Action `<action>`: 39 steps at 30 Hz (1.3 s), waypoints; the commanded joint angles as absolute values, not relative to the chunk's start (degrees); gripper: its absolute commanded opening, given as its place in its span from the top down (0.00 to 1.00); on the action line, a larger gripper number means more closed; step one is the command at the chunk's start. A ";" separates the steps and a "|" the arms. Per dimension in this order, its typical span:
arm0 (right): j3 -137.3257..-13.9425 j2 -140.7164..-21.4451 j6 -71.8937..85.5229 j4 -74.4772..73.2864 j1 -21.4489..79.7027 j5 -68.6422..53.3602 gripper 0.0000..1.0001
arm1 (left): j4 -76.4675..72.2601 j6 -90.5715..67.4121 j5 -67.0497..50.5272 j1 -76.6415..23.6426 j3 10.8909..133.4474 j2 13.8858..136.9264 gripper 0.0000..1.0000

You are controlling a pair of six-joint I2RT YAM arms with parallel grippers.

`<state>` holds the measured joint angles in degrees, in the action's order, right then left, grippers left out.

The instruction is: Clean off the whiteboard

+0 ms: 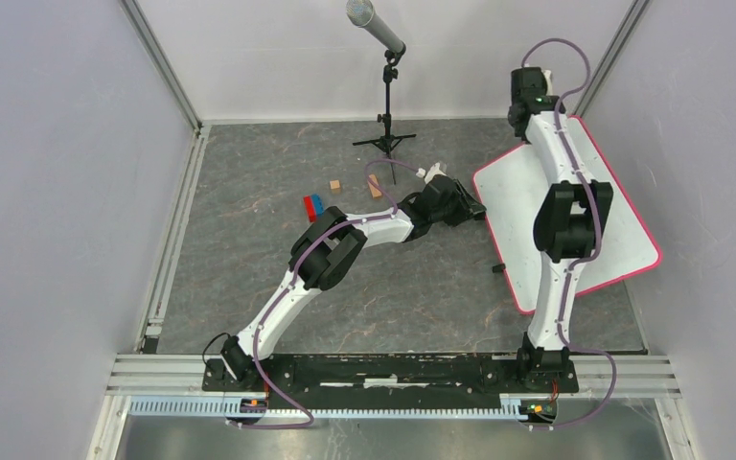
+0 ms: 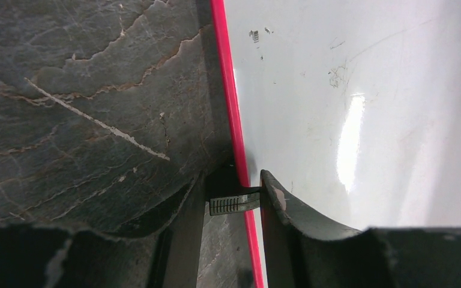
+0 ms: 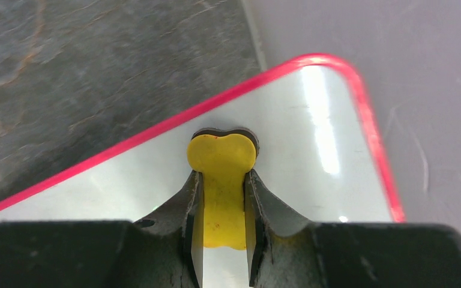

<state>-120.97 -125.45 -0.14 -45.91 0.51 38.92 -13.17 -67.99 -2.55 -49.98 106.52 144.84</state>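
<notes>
Closest in, both arm bases sit on a black plate (image 1: 383, 372) at the near edge of the grey, veined worktop (image 1: 249, 220). From there the left arm (image 1: 335, 249) reaches up and to the right. The right arm (image 1: 565, 220) stretches straight out over the whiteboard (image 1: 623, 230).

The whiteboard lies flat on the right side of the worktop, turned at a slant and reaching nearly to the right wall, with a red rim all round. Its white face looks nearly clean; I can make out only a few faint grey smudges near the left edge.

The left tool (image 2: 234, 187) is at that left edge. Its fingers are drawn in on either side of the rim, one over the worktop and one over the white face. They pinch the whiteboard there, with a small ridged grey clip (image 2: 228, 205) caught between them.

The right tool (image 3: 223, 180) is at the far corner of the whiteboard, pressed together on a yellow eraser (image 3: 222, 153). The eraser's rounded head sticks out past the fingertips, just inside the rim, and a dark pad shows under it against the white face.

Left of the whiteboard, a red block (image 1: 309, 207) and a blue block (image 1: 318, 202) lie side by side. Two small wooden blocks (image 1: 335, 185) lie near them. A microphone (image 1: 374, 24) on a black tripod stands at the far edge.
</notes>
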 commanded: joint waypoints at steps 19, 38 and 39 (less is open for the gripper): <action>-120.44 -126.50 -0.63 -48.64 -0.34 39.26 0.81 | -6.06 -64.95 -3.78 -51.15 105.78 148.01 0.56; -126.74 -125.81 -1.85 -50.05 -3.78 39.17 0.81 | -6.42 -65.01 -3.85 -51.15 105.49 147.92 0.56; -126.88 -126.20 -1.62 -50.23 -3.65 38.70 0.81 | -6.42 -64.99 -3.78 -51.15 105.47 147.92 0.56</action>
